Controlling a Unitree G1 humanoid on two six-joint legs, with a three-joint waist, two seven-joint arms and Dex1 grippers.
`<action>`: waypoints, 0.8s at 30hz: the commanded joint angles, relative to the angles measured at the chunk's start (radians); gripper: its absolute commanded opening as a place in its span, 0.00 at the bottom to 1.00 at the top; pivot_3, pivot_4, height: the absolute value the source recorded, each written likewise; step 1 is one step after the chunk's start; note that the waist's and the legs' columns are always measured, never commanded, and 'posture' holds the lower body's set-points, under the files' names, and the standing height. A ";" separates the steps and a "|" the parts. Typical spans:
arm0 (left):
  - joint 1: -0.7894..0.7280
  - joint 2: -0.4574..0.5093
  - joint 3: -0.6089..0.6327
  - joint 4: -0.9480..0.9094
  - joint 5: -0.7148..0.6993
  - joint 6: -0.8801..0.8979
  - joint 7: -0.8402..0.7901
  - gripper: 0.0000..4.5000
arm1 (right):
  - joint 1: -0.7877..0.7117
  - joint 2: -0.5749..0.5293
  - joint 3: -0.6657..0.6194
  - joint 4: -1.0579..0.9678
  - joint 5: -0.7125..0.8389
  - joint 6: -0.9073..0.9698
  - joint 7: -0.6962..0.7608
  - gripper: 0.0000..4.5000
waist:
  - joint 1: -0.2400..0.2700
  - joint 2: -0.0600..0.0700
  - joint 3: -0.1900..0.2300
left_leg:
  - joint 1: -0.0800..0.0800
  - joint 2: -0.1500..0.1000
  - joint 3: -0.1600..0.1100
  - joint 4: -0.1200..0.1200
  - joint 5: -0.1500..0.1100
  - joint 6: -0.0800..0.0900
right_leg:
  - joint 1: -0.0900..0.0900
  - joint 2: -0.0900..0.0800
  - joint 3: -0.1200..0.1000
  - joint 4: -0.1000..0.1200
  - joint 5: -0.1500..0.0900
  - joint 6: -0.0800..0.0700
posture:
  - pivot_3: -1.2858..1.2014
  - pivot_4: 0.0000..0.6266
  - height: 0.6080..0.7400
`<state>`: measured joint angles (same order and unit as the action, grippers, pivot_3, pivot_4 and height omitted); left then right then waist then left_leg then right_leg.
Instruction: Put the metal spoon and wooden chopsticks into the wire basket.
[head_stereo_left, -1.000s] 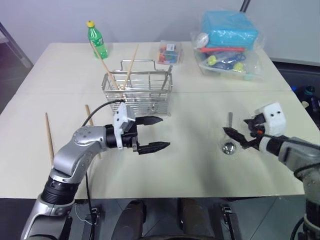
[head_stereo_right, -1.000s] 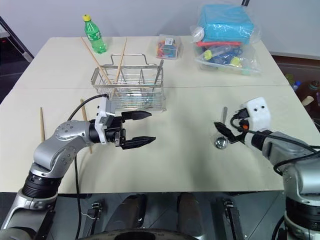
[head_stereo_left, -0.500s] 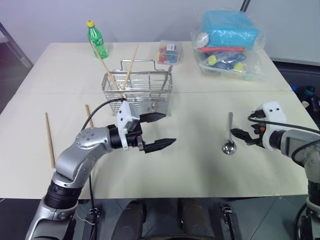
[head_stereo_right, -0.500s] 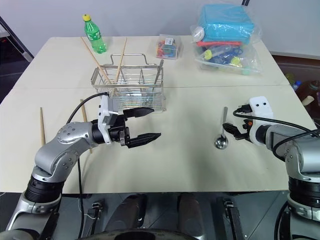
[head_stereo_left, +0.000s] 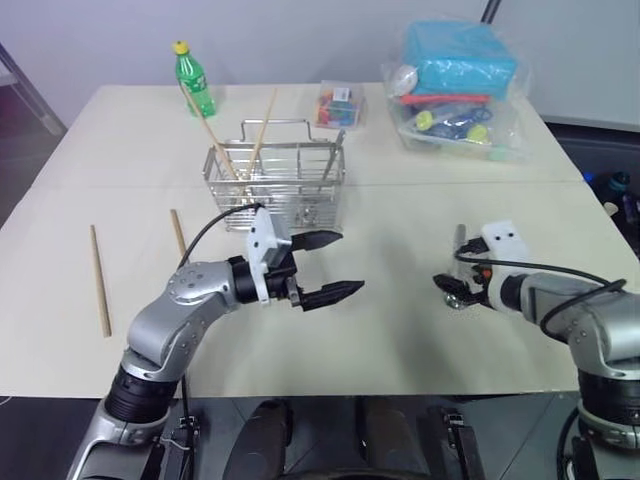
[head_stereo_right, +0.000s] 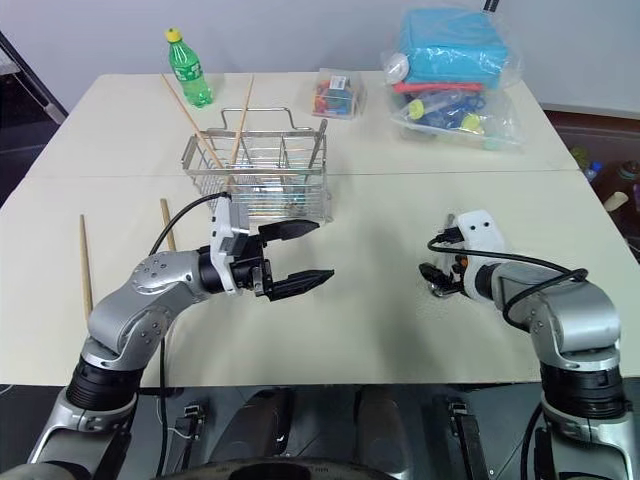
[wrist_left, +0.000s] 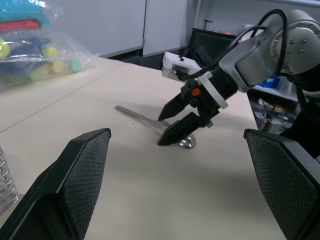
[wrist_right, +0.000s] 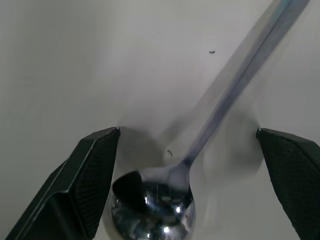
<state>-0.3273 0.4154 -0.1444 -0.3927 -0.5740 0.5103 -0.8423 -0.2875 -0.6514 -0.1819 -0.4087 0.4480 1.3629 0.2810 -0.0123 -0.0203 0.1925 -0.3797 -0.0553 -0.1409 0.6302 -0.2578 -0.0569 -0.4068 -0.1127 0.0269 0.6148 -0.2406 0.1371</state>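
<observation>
My right gripper (wrist_right: 185, 165) is spread wide around the metal spoon (wrist_right: 200, 155), whose bowl lies between my fingers (wrist_right: 90, 185), ungrasped.

My two head views look forward and down over the table (head_stereo_left: 400, 340) from its near edge, sharing everything, while my left wrist view faces across toward the right side and my right wrist view looks closely down at the metal spoon (wrist_right: 200, 145).

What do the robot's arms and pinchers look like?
Both arms are rounded silver-grey metal with black joints and a loose black cable. The left gripper and right gripper each have two pointed black jaws under a white box. The right one has a small orange spot.
</observation>
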 joint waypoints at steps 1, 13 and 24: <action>0.000 -0.016 -0.004 -0.021 0.010 -0.026 0.016 1.00 | 0.004 0.029 0.022 -0.008 -0.025 -0.002 -0.026 1.00 | -0.001 0.000 0.000 | 0.000 0.000 0.000 0.000 0.000 0.000 | 0.000 0.000 0.000 0.000 0.000 0.000 | 0.52 0.24 1.00; 0.047 -0.029 0.001 -0.057 0.023 -0.033 0.065 1.00 | -0.095 0.095 0.005 0.126 -0.067 0.019 -0.049 1.00 | -0.003 -0.001 -0.001 | 0.004 0.001 0.000 0.000 0.000 0.000 | 0.004 0.001 0.000 0.000 0.000 0.000 | 0.52 0.24 1.00; 0.061 -0.031 0.011 -0.056 0.033 -0.054 0.091 1.00 | -0.125 0.131 -0.009 0.156 -0.071 0.070 -0.042 0.36 | -0.005 -0.001 -0.001 | 0.004 0.001 0.000 -0.001 0.000 0.000 | 0.004 0.001 0.000 0.000 0.000 0.000 | 0.52 0.24 1.00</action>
<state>-0.2690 0.3862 -0.1455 -0.4142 -0.5394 0.4803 -0.7539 -0.4173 -0.5409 -0.2118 -0.2696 0.3637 1.4051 0.2214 -0.0176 -0.0213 0.1912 -0.3754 -0.0547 -0.1406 0.6293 -0.2579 -0.0567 -0.4032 -0.1121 0.0270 0.6148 -0.2406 0.1367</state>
